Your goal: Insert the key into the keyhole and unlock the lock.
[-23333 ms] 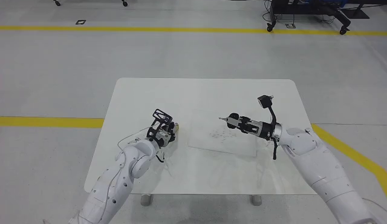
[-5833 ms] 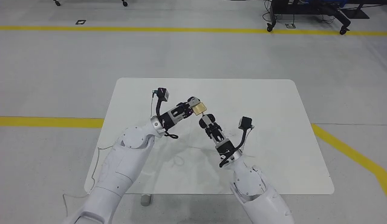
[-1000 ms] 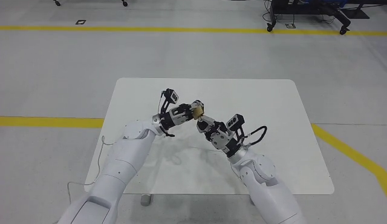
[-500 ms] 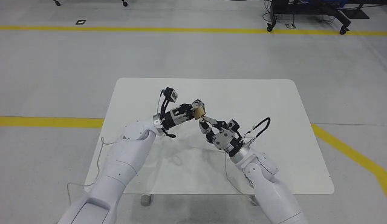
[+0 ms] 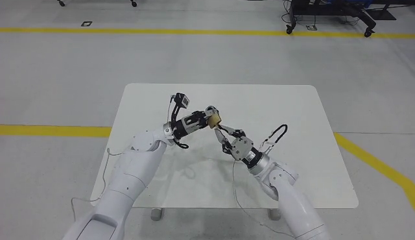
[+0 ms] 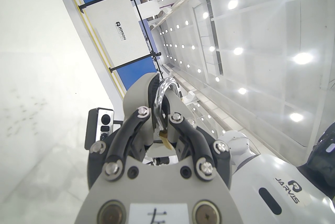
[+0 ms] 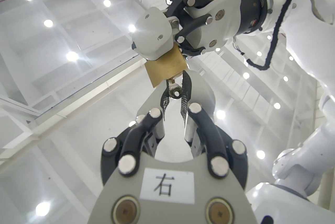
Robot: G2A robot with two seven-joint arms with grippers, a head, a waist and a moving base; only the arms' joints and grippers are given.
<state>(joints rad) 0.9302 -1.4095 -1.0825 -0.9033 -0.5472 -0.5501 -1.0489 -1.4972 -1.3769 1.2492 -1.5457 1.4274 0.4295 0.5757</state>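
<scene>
lock point(image 7: 165, 67): brass padlock with a flat rectangular body and a bright steel shackle point(image 6: 162, 94). position: held in the air above the middle of the white table point(image 5: 292, 110), with the keyhole face turned toward the right gripper point(image 7: 174, 87).
left gripper point(image 6: 157, 107): clenched on the lock. its white pads point(image 7: 153, 31) cover the upper body, one on each side of the shackle.
key point(image 7: 174, 91): silver, with a round head and a hole through it. the blade is seated in the keyhole and the head sits just outside the body.
right gripper: aimed upward at the lock. its dark fingers point(image 7: 186, 89) grasp the key head, one on each side.
</scene>
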